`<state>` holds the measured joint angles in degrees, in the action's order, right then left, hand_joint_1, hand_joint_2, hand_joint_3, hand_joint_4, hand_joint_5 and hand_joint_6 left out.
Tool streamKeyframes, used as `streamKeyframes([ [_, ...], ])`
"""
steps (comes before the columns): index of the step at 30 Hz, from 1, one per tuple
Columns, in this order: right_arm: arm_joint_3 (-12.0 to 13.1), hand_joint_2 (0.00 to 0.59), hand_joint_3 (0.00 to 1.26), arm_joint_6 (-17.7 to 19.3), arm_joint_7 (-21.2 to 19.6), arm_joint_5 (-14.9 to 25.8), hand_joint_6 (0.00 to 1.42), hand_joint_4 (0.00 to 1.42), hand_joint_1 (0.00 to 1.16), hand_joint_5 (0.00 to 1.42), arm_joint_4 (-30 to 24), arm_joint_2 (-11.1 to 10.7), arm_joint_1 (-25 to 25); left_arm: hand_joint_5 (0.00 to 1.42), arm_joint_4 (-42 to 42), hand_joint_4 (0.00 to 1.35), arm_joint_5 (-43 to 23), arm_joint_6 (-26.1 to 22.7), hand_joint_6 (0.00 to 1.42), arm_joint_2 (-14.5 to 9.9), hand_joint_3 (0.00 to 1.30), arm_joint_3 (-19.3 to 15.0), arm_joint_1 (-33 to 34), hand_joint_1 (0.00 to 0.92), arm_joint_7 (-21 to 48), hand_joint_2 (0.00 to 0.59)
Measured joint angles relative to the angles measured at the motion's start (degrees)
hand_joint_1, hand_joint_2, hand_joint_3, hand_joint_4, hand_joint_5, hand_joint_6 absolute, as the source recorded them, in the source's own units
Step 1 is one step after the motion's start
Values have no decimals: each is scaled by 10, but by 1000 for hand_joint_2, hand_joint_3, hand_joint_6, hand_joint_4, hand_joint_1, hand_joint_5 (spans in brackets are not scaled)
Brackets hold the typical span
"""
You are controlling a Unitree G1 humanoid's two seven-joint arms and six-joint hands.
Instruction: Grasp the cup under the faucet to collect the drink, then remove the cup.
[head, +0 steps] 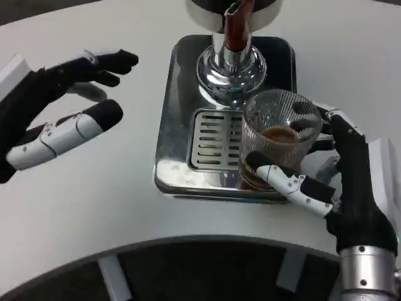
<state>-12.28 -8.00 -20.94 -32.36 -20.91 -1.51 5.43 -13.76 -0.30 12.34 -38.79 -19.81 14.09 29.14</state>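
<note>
At the left edge of the round white tabletop (100, 207), the robot's left hand (62, 106) hovers with its white and black fingers spread apart and holding nothing, the palm turned toward the middle of the table. Its fingertips point right, toward a square, shiny stainless-steel drip tray (178, 125) that sits near the far middle of the tabletop, well apart from that hand. A slotted metal grate (210, 141) fills the front part of the tray. At the tray's far edge rises a polished chrome dispenser base (230, 72), round and flared, with a dark red faucet spout (237, 28) coming down above it from the top edge of the scene. Just right of the grate, at the tray's front right corner, is a clear ribbed glass cup (279, 141) with a brown drink in its bottom; whether it rests on the tray or is lifted cannot be told. It is nearer the viewer than the spout. The robot's right hand (341, 172) is wrapped around this cup from the right side, fingers closed on the glass at front and back. Its silver forearm (369, 276) reaches in from the lower right corner.
</note>
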Motion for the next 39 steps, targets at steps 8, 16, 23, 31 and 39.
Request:
streamKeyframes([
  [8,1,250,655,11,20,0,1185,743,799,915,-24,-15,-24,165,-1,135,53,14,272,-4,214,12,-39,0,-4,138],
  [16,1,250,669,30,45,0,1200,747,799,936,-57,-30,-49,68,-41,24,148,20,212,-20,128,33,-84,0,-11,134],
  [23,-1,250,674,38,64,-1,1202,753,800,938,-74,-33,-69,30,-81,0,171,15,180,-22,109,33,-107,0,-11,126],
  [31,-19,250,682,39,76,-11,1202,753,800,938,-102,-30,-81,3,-124,0,191,-6,161,-16,77,33,-143,0,-12,125],
  [39,-33,250,685,39,86,-17,1202,769,800,938,-108,-27,-88,0,-159,0,192,-27,147,-12,46,29,-170,0,-12,124],
])
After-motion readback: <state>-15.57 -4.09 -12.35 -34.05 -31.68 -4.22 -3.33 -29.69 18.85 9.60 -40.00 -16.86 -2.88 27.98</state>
